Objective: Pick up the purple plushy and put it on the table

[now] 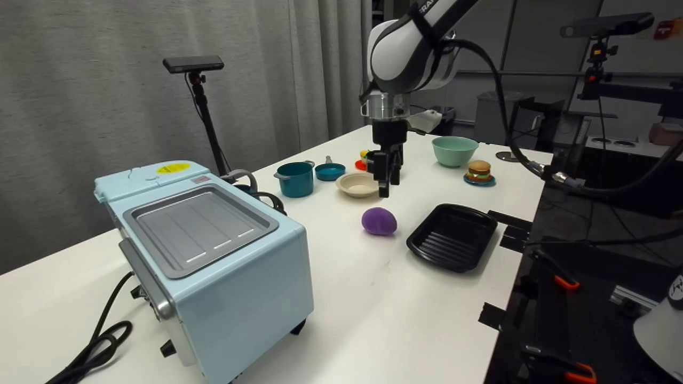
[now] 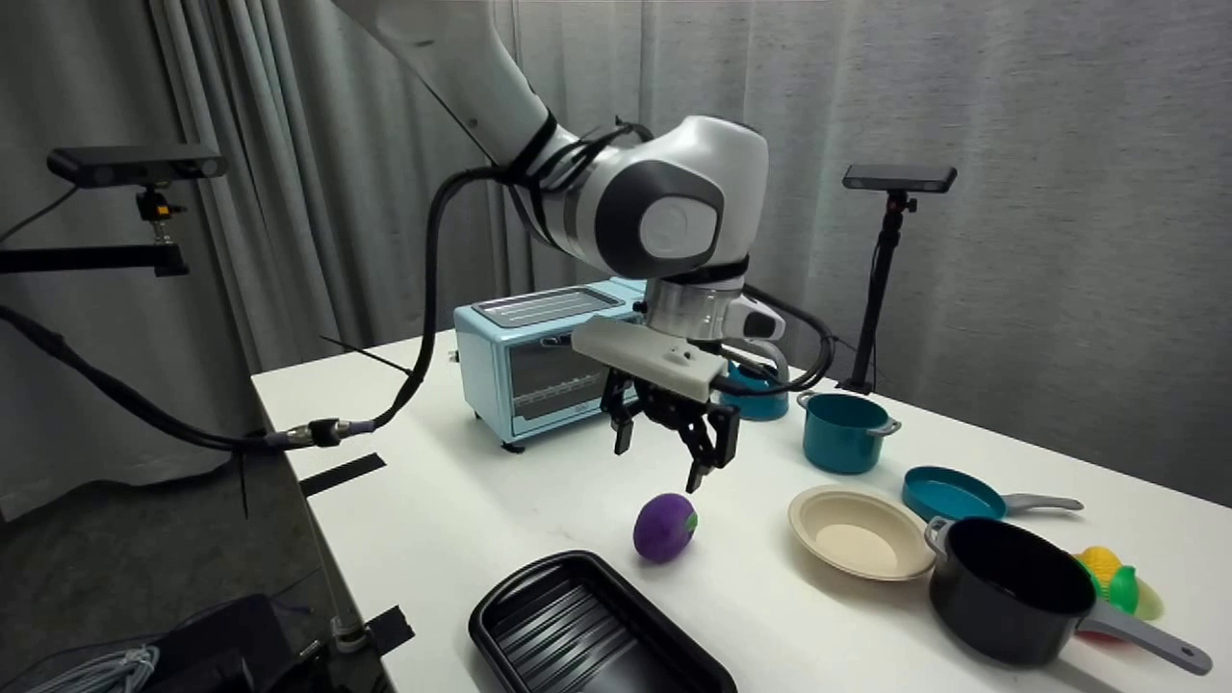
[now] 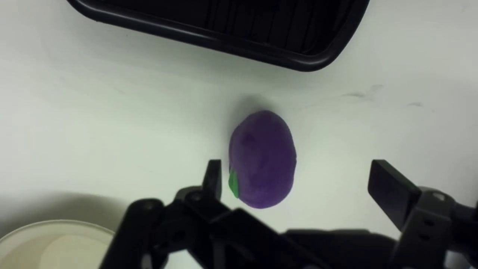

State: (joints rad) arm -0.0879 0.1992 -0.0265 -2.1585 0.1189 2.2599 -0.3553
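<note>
wrist view: the purple plushy (image 3: 263, 160) lies clear below the spread pincer (image 3: 298, 177).

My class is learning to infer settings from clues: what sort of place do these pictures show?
Probably a robotics lab with a mock kitchen setup. The signs: a Franka arm hanging over a white table, a camera on a black stand, and a light-blue toaster oven on that table.

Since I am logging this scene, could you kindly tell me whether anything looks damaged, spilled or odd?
Faint grey smudges near the purple plushy look odd, darkening the white table; their cause is unclear.
</note>
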